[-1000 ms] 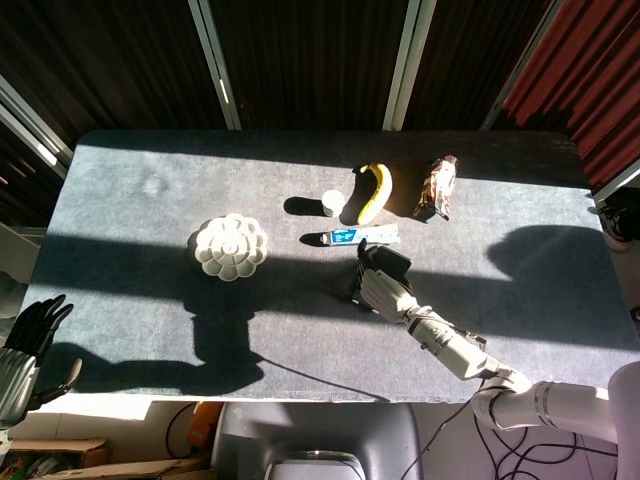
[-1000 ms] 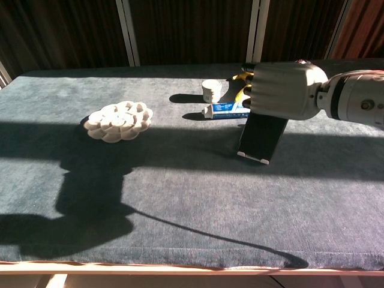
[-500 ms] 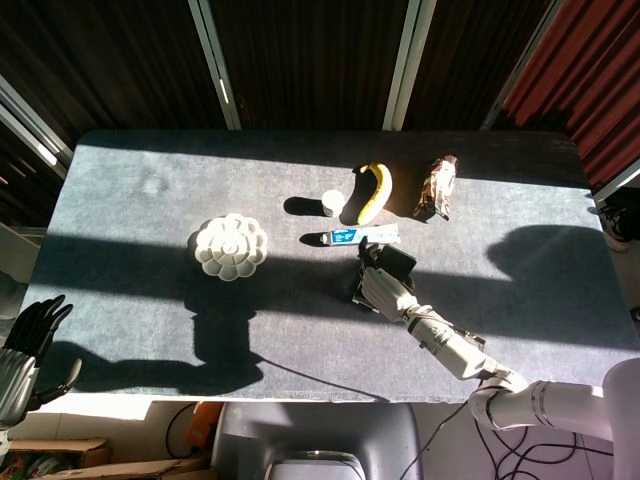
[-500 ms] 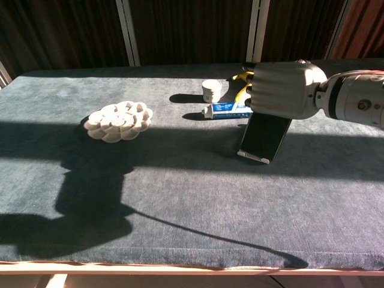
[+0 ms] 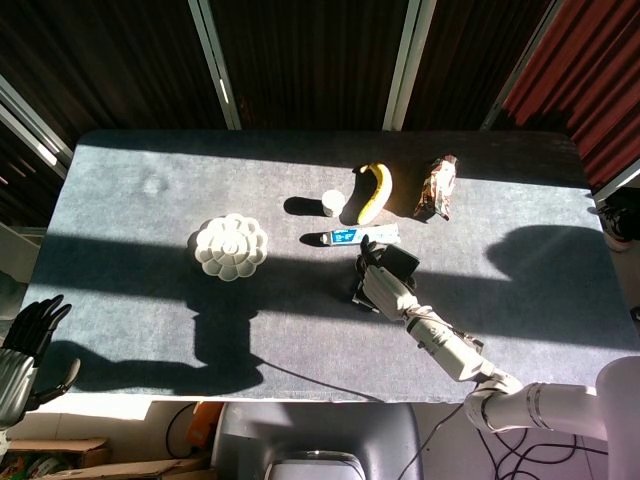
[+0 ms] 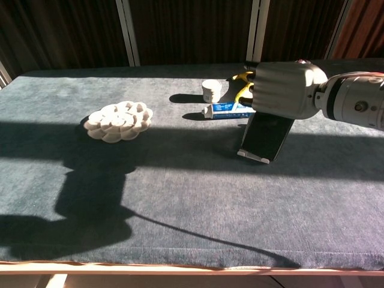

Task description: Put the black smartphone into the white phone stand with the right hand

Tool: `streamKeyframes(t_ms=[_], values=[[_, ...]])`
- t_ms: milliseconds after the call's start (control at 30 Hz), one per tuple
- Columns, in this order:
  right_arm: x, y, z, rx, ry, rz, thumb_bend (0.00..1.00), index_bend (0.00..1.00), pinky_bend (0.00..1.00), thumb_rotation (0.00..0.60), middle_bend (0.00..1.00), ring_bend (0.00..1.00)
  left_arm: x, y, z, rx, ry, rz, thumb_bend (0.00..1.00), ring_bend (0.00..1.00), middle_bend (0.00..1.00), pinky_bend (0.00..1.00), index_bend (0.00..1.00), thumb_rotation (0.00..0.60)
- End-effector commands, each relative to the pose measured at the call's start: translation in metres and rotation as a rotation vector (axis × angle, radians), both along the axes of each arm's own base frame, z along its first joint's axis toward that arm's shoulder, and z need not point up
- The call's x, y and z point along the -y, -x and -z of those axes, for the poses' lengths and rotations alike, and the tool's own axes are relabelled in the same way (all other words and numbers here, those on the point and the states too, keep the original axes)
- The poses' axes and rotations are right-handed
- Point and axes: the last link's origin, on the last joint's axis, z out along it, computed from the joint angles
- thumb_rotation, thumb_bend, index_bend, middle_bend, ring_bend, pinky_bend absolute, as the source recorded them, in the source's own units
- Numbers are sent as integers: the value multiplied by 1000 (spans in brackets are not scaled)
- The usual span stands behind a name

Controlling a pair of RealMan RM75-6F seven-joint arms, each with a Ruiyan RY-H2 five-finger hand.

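Observation:
The black smartphone (image 6: 266, 135) stands tilted with its lower edge in the white phone stand (image 6: 254, 156), right of the table's middle. My right hand (image 6: 284, 90) grips the phone's upper part from above. In the head view the right hand (image 5: 383, 285) covers most of the smartphone (image 5: 402, 262), and the stand barely shows. My left hand (image 5: 22, 350) hangs off the table's near left corner, fingers apart and holding nothing.
A blue-and-white toothpaste tube (image 6: 225, 110) lies just behind the phone. A small white cup (image 6: 211, 90), a banana (image 5: 375, 191) and a brown wrapped snack (image 5: 438, 187) are further back. A white flower-shaped dish (image 6: 117, 120) sits to the left.
The phone's top has tipped slightly further back to the right in the stand. The right hand shifted a little with it. The left hand has not moved.

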Motion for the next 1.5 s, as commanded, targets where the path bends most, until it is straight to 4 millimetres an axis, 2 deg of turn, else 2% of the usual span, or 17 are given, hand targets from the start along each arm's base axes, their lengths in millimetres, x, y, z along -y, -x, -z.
streamKeyframes(t_ms=[33, 100, 167, 467, 567, 667, 733, 833, 933, 1033, 1167, 1267, 1433, 1500], values=[[-1, 0, 2, -3, 16, 9, 267, 98, 218, 600, 318, 176, -1, 1, 0, -12, -17, -13, 408, 0, 0, 0, 0, 600], [-1, -1, 2, -3, 25, 7, 266, 32, 205, 600, 268, 135, -1, 1, 1, -16, -21, -17, 409, 0, 0, 0, 0, 600], [0, -2, 3, 3, 29, 12, 265, 10, 201, 600, 249, 120, -1, 0, 1, -17, -19, -17, 409, 0, 0, 0, 0, 600], [-1, -5, -1, 30, 40, 14, 265, 3, 189, 600, 239, 115, -1, 0, 1, -17, -20, -17, 410, 0, 0, 0, 0, 600], [-5, -9, -11, 125, 50, 35, 262, 0, 179, 600, 222, 100, -1, 1, 1, -17, -22, -17, 409, 0, 0, 0, 0, 600], [-21, -10, -26, 309, 42, 91, 244, 0, 158, 600, 176, 58, -1, 1, 0, -17, -29, -17, 409, 0, 0, 0, 0, 600], [-39, -7, -43, 495, 44, 150, 235, 0, 140, 600, 124, 19, 0, 1, 0, -18, -35, -18, 410, 0, 0, 0, 0, 600], [-69, 14, -68, 710, 78, 237, 222, 0, 113, 600, 32, 0, 1, 1, 0, -22, -39, -19, 410, 0, 0, 0, 0, 600], [-98, 40, -87, 858, 112, 316, 219, 0, 96, 600, 0, 0, 1, -1, 2, -34, -44, -15, 409, 0, 0, 0, 0, 600], [-138, 80, -107, 1074, 163, 433, 218, 0, 54, 600, 0, 0, 2, -3, 3, -64, -54, -5, 410, 0, 0, 0, 0, 600], [-172, 127, -117, 1262, 174, 507, 218, 0, 19, 600, 0, 0, 5, -4, 7, -90, -63, -10, 411, 0, 0, 0, 0, 600], [-179, 152, -116, 1332, 197, 560, 217, 0, 2, 600, 0, 0, 6, -6, 12, -109, -60, -13, 410, 0, 0, 0, 0, 600], [-180, 159, -116, 1309, 186, 593, 216, 0, 0, 600, 0, 0, 6, -7, 14, -115, -51, -17, 410, 0, 0, 0, 0, 600], [-179, 162, -123, 1353, 206, 595, 216, 0, 0, 600, 0, 0, 4, -10, 20, -113, -39, -19, 411, 0, 0, 0, 0, 600]])
